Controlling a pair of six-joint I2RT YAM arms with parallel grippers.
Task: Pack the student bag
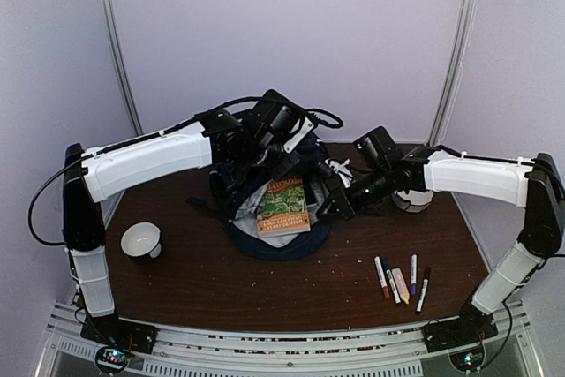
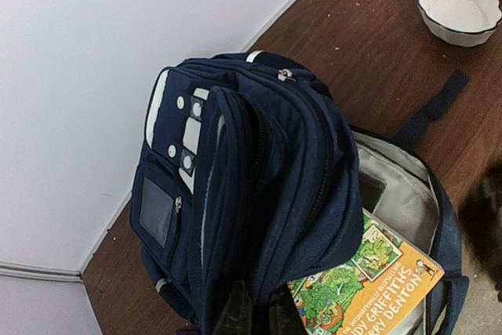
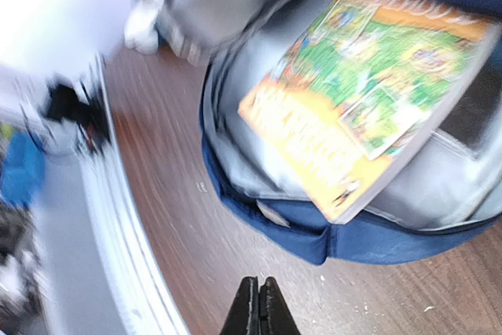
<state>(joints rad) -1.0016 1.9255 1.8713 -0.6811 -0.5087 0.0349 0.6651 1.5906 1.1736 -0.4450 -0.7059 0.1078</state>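
Note:
The student bag (image 1: 231,193), a navy backpack with grey lining, lies open in the middle of the table. Its front panel (image 2: 259,186) is pulled upright. My left gripper (image 2: 263,313) is shut on that panel's fabric at the bottom of the left wrist view; from above, the left gripper (image 1: 258,158) sits at the bag's raised top. A book with an orange and green cover (image 1: 284,207) rests inside on the lining; the book (image 3: 369,84) also shows in the right wrist view. My right gripper (image 3: 260,307) is shut and empty, over bare table just off the bag's rim (image 3: 353,237).
A white bowl (image 1: 141,240) stands at the left. Several marker pens (image 1: 402,282) lie at the front right. A white round object (image 1: 413,199) sits behind the right arm. A dark strap (image 2: 439,103) trails across the table towards the bowl (image 2: 459,9).

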